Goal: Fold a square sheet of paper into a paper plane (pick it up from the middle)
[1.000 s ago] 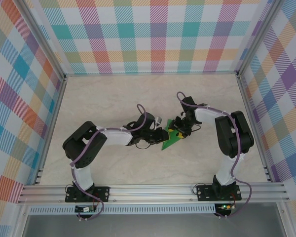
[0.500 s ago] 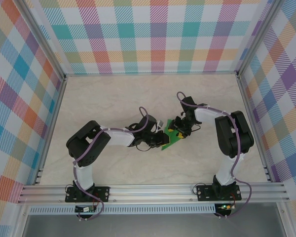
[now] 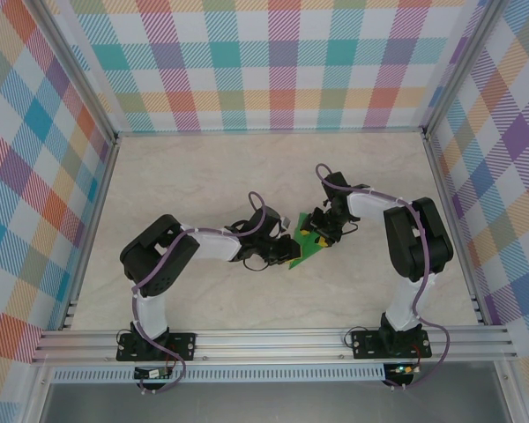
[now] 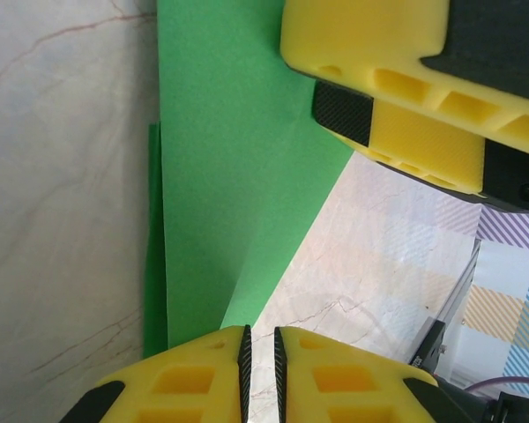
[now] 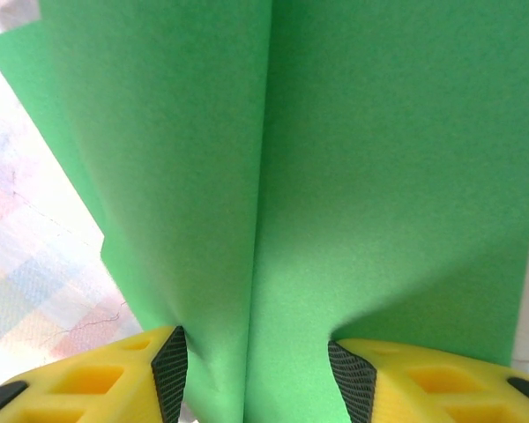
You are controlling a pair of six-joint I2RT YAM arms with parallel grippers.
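Observation:
The square sheet of paper [image 3: 302,251] is a creased, pointed bright-green shape in the middle of the table. Seen from the right wrist, the paper [image 5: 353,159] bulges with a centre crease between the pads of my right gripper [image 5: 256,374], which is half open. My right gripper [image 3: 316,234] is at the paper's far right end. The left wrist view has its yellow fingers [image 4: 379,79] on the paper [image 4: 220,176]. My left gripper [image 4: 257,344] is shut to a slim empty slit beside the paper's pointed end. The left gripper [image 3: 285,250] sits at the paper's left edge.
Marbled beige tabletop [image 3: 203,176] stretches around the arms. Plaid walls [image 3: 273,62] with aluminium posts close in the back and both sides. An aluminium rail [image 3: 273,344] runs along the near edge by the arm bases.
My left arm has dipped slightly, bringing its gripper lower over the paper's left edge. The right arm and the paper have stayed put.

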